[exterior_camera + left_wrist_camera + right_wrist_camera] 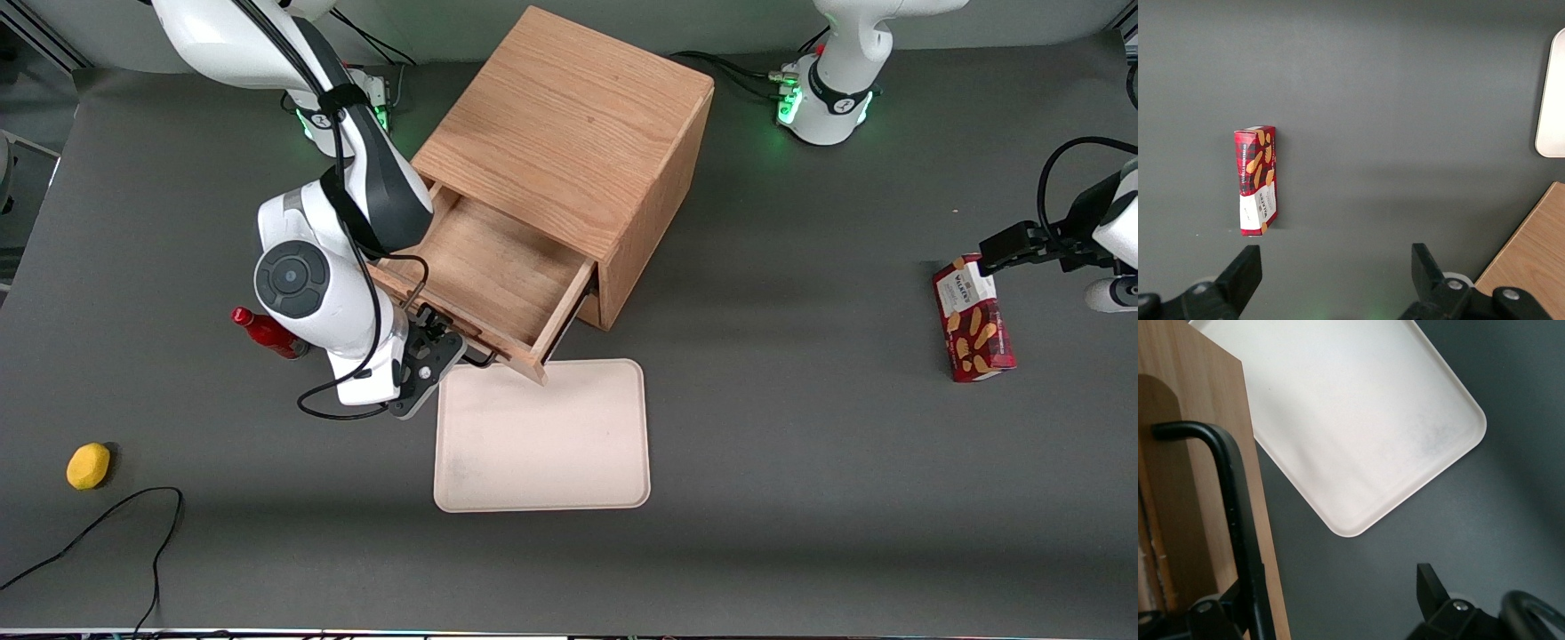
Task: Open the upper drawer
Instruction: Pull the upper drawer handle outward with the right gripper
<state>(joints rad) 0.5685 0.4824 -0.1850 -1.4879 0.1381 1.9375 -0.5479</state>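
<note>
The upper drawer [498,271] is pulled out. The claw [440,342] sits at its black handle [1231,513], fingers spread apart.

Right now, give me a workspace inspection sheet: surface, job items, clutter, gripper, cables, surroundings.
Surface: grey table, bare patches unmarked.
Job items: upper drawer of the wooden cabinet pulled well out, inside looks empty; handle black.
Clutter: tray in front of the drawer; biscuit box toward the parked arm's end; red bottle and yellow fruit toward the working arm's end.
Gripper: gripper at the handle, open.
Cables: black cable loose near the fruit.
Surroundings: pale wall behind the table, floor and part of some object past its left edge.
</note>
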